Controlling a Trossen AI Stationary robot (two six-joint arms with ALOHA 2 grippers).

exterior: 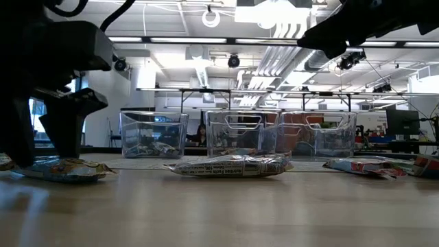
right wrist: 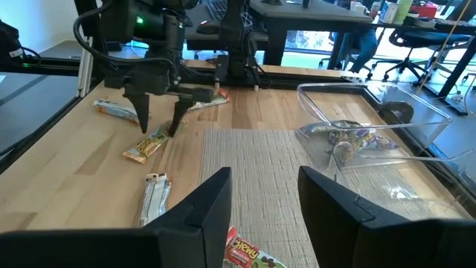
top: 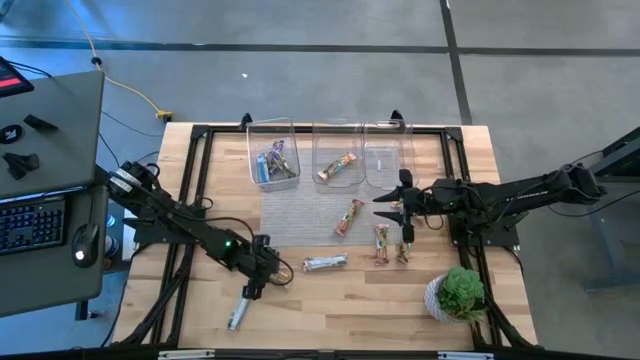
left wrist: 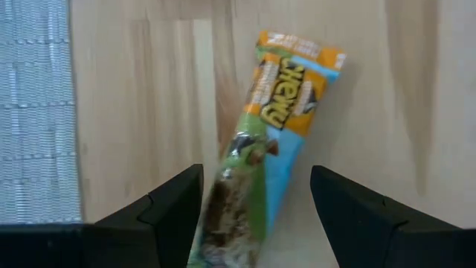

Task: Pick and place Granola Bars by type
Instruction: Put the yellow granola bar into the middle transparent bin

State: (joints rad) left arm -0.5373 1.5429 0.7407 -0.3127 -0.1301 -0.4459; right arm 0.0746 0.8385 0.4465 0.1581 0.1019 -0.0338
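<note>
My left gripper (top: 246, 296) is open near the table's near-left, low over a green, blue and orange granola bar (left wrist: 282, 126) that lies flat on the wood; its fingers (left wrist: 175, 212) stand on either side of the bar's near end without touching it. A silver-white bar (top: 325, 264) lies flat to its right. Red-orange-green bars (top: 348, 218) (top: 381, 245) lie on the grey mat and on the wood beside it. My right gripper (top: 378, 207) hovers open above the mat's right edge, pointing toward the table's left.
Three clear bins stand in a row at the far edge: the left one (top: 272, 155) holds purple bars, the middle one (top: 338, 158) one bar, and the right one (top: 388, 155) looks bare. A green potted plant (top: 458, 292) sits near right. Bare wood lies along the near edge.
</note>
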